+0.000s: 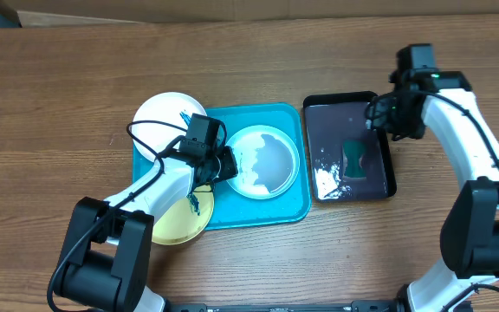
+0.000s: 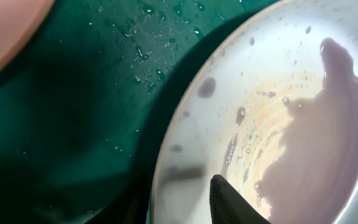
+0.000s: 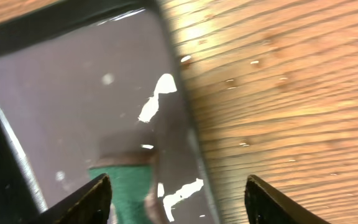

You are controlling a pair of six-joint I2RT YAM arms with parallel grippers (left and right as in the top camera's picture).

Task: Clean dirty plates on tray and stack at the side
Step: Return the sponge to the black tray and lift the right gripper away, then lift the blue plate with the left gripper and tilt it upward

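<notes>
Overhead, at the far left, a white plate (image 1: 165,117) with a blue-green smear overlaps the far-left corner of the teal tray (image 1: 288,204), and a yellow plate (image 1: 178,224), also smeared, overlaps its near-left corner, partly hidden under the left arm; the left tool (image 1: 225,163) sits low over the tray at the left rim of the pale mint-green plate (image 1: 267,163), which lies flat inside the tray's right half; in the left wrist view that plate is wet, with water pooled in it, and one dark fingertip (image 2: 229,199) shows over its inside near the rim; the other finger is only a dim shape, so I cannot tell whether the tool grips the rim or stands free; just right of the teal tray, apart from it, a black tray (image 1: 379,143) on the wooden surface (image 1: 76,69) holds a green sponge (image 1: 356,158) and greyish water (image 1: 326,182); the right tool (image 3: 179,199) hangs above the black tray's right edge, its fingers spread wide with nothing between them.
</notes>
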